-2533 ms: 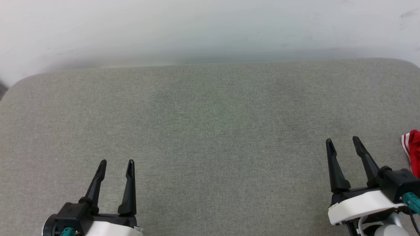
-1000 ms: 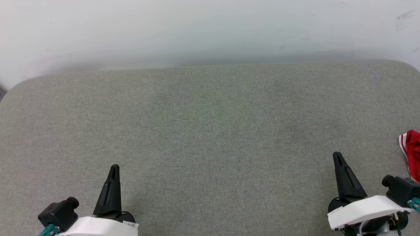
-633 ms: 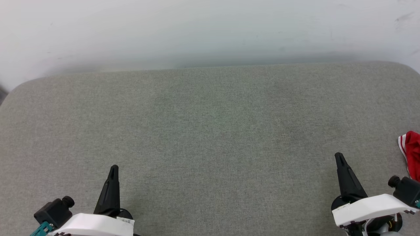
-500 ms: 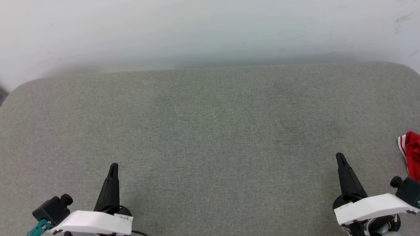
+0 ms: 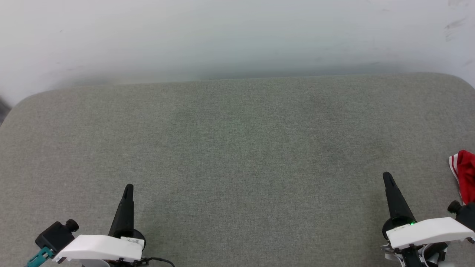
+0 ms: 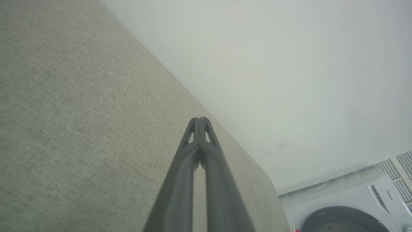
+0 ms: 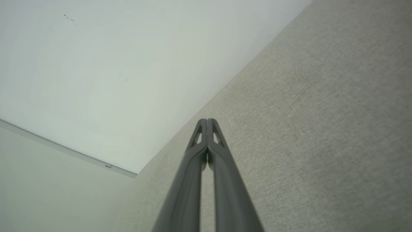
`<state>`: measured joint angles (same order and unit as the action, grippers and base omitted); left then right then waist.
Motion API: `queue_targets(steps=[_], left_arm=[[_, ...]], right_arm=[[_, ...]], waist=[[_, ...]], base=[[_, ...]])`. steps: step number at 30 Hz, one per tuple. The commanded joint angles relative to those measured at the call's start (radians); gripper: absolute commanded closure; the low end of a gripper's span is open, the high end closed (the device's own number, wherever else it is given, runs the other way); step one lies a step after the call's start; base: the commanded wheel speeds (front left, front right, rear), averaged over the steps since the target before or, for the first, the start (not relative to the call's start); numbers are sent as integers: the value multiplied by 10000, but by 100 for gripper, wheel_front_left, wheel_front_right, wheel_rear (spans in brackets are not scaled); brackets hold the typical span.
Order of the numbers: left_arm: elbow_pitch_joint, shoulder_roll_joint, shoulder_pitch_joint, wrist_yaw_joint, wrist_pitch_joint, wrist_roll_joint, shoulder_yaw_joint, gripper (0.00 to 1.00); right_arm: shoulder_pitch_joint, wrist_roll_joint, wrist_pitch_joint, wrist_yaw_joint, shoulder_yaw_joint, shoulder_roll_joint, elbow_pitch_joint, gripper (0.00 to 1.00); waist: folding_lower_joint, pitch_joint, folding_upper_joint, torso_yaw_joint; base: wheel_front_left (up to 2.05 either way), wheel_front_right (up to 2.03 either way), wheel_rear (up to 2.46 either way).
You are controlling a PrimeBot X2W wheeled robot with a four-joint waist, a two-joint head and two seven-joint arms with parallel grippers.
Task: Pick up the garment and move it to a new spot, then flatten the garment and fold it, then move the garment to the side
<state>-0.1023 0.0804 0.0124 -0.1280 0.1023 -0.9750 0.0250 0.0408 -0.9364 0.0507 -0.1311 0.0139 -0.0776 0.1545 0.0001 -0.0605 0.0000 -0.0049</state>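
Found the right gripper (image 5: 386,177), two long dark fingers on a white wrist shell, low at the right of the head view, fingers pressed tip to tip and clamped on nothing; confirmed the same along its own wrist view, tips meeting over bare cloth. Found the left gripper (image 5: 128,188), its dark-fingered twin, low at the left, likewise closed tight and holding nothing. Spotted the garment (image 5: 464,167), a crumpled piece of red jersey fabric with red-and-white striped trim, to the right of the right gripper and apart from it, lying at the far right edge of the head view and cut off there. Noted beneath both grippers the broad grey-green woven pad (image 5: 237,148) with rounded corners, and beyond its far edge the plain white wall (image 5: 237,33). Caught, past the pad's corner in the left wrist view, a white washing machine (image 6: 341,222) with a dark round door. Compared with two and a half seconds before: saw both pairs of fingers spread apart then, shut from a second before onward, each wrist rolled so that the two fingers lined up as one. Put the slight downward slide of pad edge and garment down to the camera.
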Motion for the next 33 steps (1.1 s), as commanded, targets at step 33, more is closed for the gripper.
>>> queue_targets(steps=[33], left_arm=[[-682, 58, -741, -34, -922, -3513, 232, 100]], right_arm=[[496, -3711, -688, 3, 289, -81, 406, 100]], waist=[[-1, 243, 0, 21]], base=[[0, 0, 0]])
